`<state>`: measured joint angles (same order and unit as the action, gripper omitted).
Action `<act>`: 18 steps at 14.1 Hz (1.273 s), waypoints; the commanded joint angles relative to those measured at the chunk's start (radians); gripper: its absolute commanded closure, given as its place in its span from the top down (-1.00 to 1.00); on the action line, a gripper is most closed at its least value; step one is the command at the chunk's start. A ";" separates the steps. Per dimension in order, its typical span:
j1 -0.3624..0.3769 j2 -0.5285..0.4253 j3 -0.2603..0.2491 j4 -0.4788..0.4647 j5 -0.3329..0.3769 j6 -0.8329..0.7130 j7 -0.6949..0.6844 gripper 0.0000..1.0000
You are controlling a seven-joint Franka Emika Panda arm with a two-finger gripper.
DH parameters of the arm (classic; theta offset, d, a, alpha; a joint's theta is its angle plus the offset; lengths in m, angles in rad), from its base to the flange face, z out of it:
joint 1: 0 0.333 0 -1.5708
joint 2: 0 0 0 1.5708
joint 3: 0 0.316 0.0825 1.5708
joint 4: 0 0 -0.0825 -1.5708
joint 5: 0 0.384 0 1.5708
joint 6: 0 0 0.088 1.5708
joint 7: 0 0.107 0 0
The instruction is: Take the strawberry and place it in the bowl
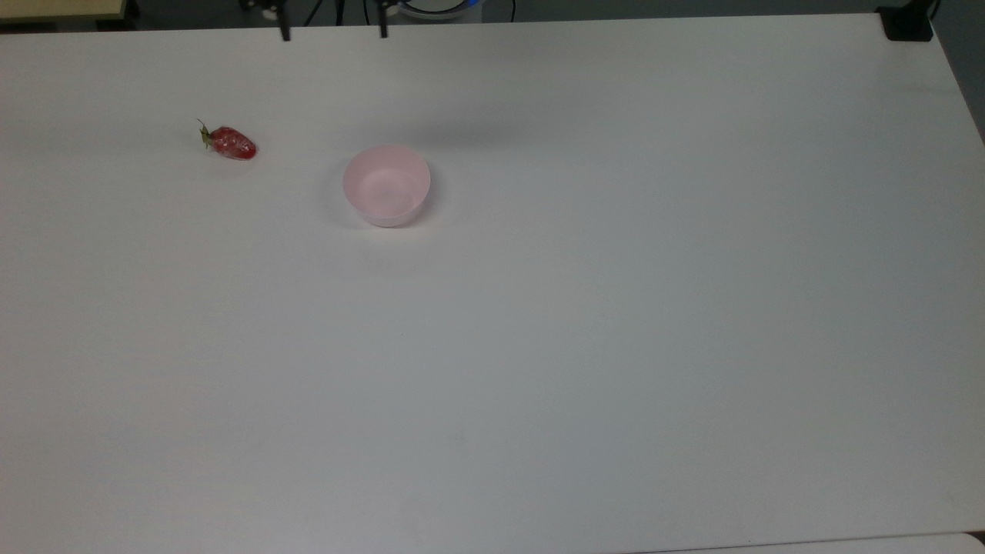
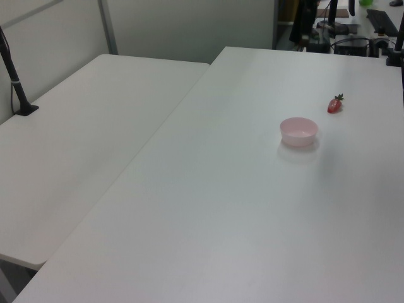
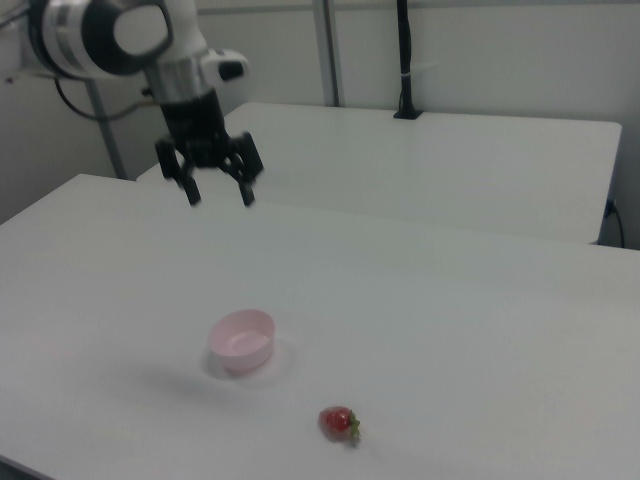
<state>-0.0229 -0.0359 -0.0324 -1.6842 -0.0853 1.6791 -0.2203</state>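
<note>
A small red strawberry (image 1: 229, 143) with a green stem lies on its side on the white table (image 1: 539, 346), toward the top view's left. To its right in the top view stands the pale pink bowl (image 1: 386, 185), upright with nothing in it. Both also appear in the left view, strawberry (image 2: 334, 105) and bowl (image 2: 298, 131), and in the right view, strawberry (image 3: 340, 423) and bowl (image 3: 241, 340). My gripper (image 3: 220, 198) hangs open high above the table, beyond the bowl, holding nothing. Its two fingertips (image 1: 285, 35) poke in at the top view's upper edge.
A second white table (image 2: 95, 126) adjoins along the left view's left, with a black clamped post (image 2: 16, 76) on it. A black clamp (image 1: 908, 23) sits at the table's corner in the top view's upper right. Wide bare tabletop surrounds both objects.
</note>
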 commanded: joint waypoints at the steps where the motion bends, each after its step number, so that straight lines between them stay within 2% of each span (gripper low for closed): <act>1: -0.067 -0.007 -0.006 -0.147 -0.115 0.034 -0.164 1.00; 4: -0.161 0.007 -0.007 -0.250 -0.139 0.096 -0.454 1.00; 6: -0.216 0.033 -0.006 -0.281 -0.151 0.145 -0.572 1.00; 8: -0.250 0.086 -0.006 -0.311 -0.220 0.215 -0.658 1.00; 11: -0.262 0.187 -0.006 -0.347 -0.257 0.365 -0.692 1.00; 14: -0.261 0.266 -0.006 -0.350 -0.358 0.403 -0.691 1.00; 16: -0.261 0.290 -0.006 -0.350 -0.366 0.403 -0.691 0.87; 18: -0.262 0.298 -0.006 -0.350 -0.370 0.403 -0.689 0.87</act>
<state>-0.2870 0.2633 -0.0374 -2.0286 -0.4361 2.0669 -0.8924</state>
